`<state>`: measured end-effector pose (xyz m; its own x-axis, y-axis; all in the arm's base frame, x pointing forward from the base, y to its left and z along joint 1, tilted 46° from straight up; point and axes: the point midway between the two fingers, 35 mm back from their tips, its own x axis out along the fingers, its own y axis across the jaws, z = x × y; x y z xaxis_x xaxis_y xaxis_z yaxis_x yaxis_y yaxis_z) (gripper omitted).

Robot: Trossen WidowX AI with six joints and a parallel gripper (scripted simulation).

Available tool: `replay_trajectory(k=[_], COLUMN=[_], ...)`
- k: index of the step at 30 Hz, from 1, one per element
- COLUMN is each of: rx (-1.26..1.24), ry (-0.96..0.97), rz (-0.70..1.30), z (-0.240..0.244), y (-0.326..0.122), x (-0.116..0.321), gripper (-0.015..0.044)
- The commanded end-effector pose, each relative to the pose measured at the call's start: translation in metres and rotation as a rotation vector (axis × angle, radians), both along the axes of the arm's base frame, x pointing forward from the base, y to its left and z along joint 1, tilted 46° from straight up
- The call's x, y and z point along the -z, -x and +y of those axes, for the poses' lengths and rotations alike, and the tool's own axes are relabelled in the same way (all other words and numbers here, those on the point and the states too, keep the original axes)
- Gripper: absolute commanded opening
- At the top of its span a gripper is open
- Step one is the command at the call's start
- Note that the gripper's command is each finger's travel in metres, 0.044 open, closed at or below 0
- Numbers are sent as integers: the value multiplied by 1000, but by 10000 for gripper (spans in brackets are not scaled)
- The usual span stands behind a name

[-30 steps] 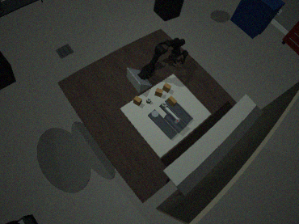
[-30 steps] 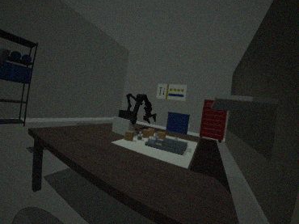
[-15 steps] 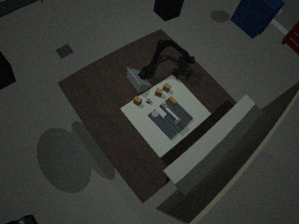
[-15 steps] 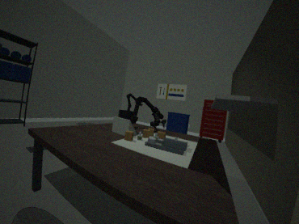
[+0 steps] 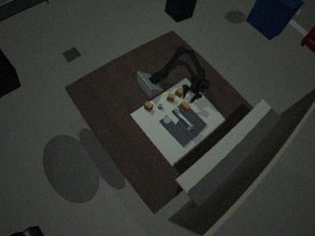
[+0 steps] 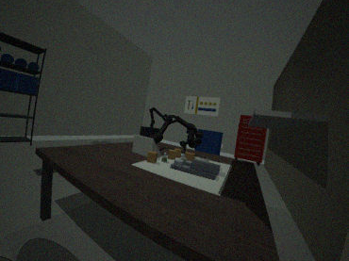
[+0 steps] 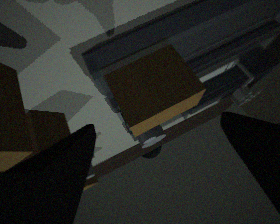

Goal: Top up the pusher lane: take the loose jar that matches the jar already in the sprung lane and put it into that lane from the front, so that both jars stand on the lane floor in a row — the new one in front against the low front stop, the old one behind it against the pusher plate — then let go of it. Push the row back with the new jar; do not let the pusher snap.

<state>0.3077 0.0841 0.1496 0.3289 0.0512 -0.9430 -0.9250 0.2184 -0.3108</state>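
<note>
My gripper [image 5: 190, 97] [image 6: 189, 146] [image 7: 158, 124] is open and empty, above the rear end of the white board. The grey lane unit [image 5: 181, 138] [image 6: 203, 167] [image 7: 150, 38] lies on the board, its lanes running side by side. A pale round thing [image 5: 167, 119] is at one lane's end; a pale strip [image 5: 186, 119] runs along another. A small jar-like thing [image 5: 160, 106] [image 6: 164, 158] stands loose beside the unit. An orange-brown block [image 5: 185, 106] [image 6: 190, 156] [image 7: 155, 90] is at the unit's end, below my fingers. The dim frames do not show which jars match, nor the pusher clearly.
More orange-brown blocks [image 5: 148, 106] [image 5: 170, 97] [image 5: 179, 91] stand on the white board [image 5: 149, 122] [image 6: 189, 179]. A light grey panel [image 5: 148, 84] [image 6: 145, 145] stands by the arm's base. A long pale shelf [image 5: 227, 143] runs beyond the table's edge.
</note>
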Motion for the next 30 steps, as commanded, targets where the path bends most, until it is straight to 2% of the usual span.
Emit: replay_trajectory(k=[1,10,16,21,30], rx=[130,348,540,694,700], ry=[-42,-232,-538,-812,-823], rz=[148,434,613,668,668], z=[-44,-115,-156,-178,-171], y=[-1,25,62,86,86], x=[35,94,128,142,150], gripper=[440,440,440,440,440])
